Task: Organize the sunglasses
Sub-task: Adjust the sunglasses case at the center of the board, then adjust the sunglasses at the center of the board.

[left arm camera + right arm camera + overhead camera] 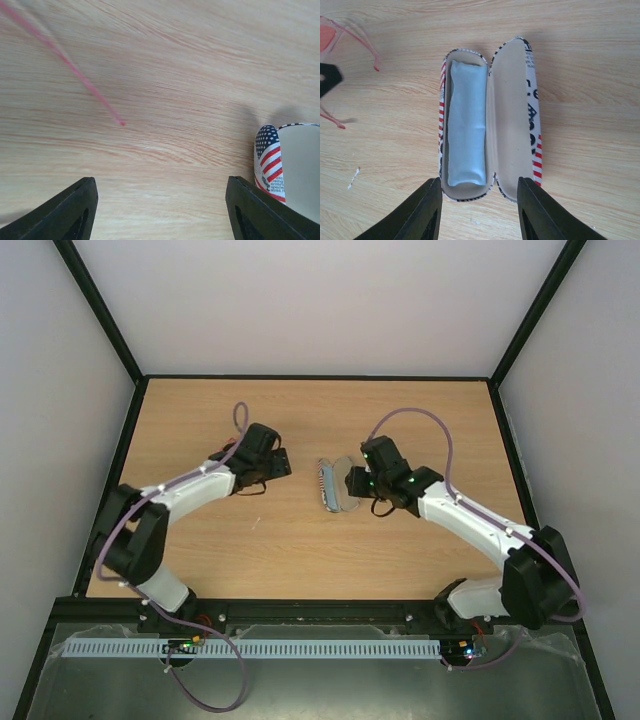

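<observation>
- Top external view: the wooden table carries two arms reaching toward its middle. The left gripper sits left of centre, the right gripper just right of the open flag-printed case.
- The case lies open like a book in the right wrist view, with a light blue cloth filling its left half. The likely step is getting the sunglasses into that half, so they should go in lengthwise on top of the cloth.
- The right gripper's fingers stand moderately apart over the near end of the case and seem to hold nothing. Pinning the case there would probably keep it from sliding.
- The left gripper's fingers stand wide apart with bare wood between them, holding nothing.
- The sunglasses lie on the table left of the case and apart from it, by the left gripper. Their temple arms look unfolded, so they probably need folding before they fit. A grip on the frame front seems safer than one on a thin temple arm or a lens.
- Hidden: in the top external view the left gripper covers the sunglasses almost entirely.
- Cut off: the right wrist view shows only one red lens corner and two temple arms at its left edge.
- Hard to make out: a black shape between those arms may be a left fingertip.
- The left wrist view shows only one blurred pink temple arm.
</observation>
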`<move>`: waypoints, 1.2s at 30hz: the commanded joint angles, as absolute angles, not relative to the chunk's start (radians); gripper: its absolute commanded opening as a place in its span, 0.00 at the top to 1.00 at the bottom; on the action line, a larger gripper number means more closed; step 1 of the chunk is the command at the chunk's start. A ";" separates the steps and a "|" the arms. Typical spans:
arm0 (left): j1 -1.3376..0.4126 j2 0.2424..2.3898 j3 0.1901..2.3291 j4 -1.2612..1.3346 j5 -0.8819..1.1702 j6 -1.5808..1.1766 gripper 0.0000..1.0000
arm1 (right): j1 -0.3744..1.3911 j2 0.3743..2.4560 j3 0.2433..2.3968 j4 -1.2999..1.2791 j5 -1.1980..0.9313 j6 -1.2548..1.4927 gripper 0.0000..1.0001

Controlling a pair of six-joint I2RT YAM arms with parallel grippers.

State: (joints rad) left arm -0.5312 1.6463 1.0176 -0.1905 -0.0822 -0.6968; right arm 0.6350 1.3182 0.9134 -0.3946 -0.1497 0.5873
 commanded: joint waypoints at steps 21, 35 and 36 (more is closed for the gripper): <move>-0.290 1.064 0.781 -0.441 -0.040 -0.696 0.01 | 0.731 2.105 1.784 -0.465 -0.303 0.216 0.41; -0.286 0.910 0.790 -0.526 0.010 -0.706 0.01 | 0.775 2.459 2.132 -0.442 -0.180 0.055 0.40; -0.286 0.904 0.793 -0.531 0.011 -0.706 0.01 | 0.775 2.473 2.142 -0.434 -0.173 0.053 0.41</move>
